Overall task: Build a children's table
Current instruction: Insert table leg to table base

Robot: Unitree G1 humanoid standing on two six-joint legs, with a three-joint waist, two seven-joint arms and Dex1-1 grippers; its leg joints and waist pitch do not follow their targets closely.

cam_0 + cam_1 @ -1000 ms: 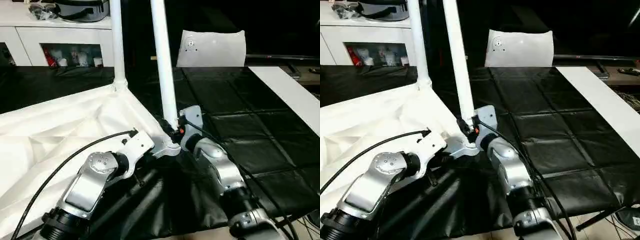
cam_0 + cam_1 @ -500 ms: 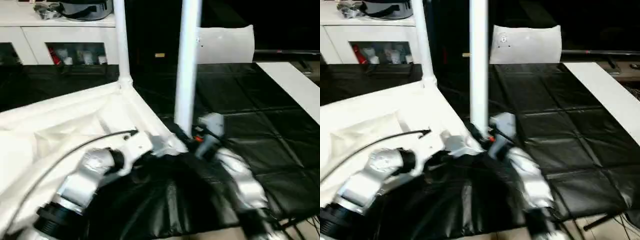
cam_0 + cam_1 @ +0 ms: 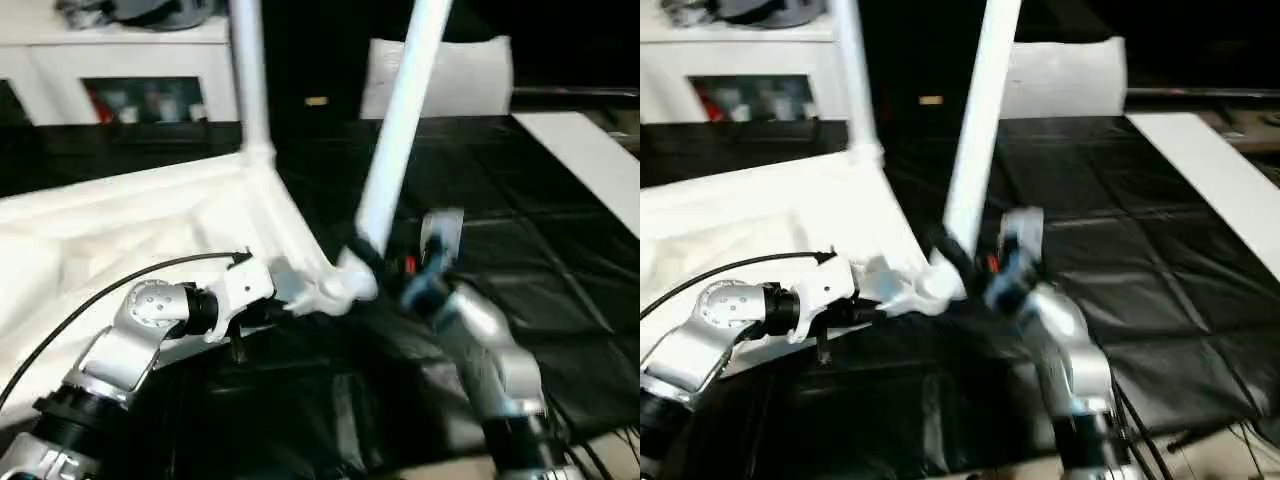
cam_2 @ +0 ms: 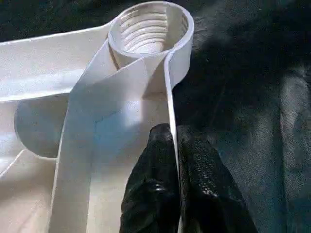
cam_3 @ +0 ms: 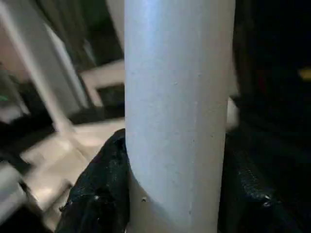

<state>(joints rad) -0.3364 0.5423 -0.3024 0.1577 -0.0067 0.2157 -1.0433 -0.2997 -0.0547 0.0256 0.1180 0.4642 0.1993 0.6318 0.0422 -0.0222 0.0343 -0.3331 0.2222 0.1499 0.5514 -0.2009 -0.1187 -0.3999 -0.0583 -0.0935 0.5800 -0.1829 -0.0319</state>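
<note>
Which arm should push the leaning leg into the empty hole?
The right. Its pincer is already clamped around the leaning leg, just beside the empty corner socket. The left pincer is busy pinching the tabletop's rim, steadying it.

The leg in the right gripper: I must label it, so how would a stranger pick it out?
On the black-covered work surface lies the upturned white table top. At its near corner socket the right gripper clamps a long white leg. Unlike the upright leg at the far corner, it leans right.
</note>
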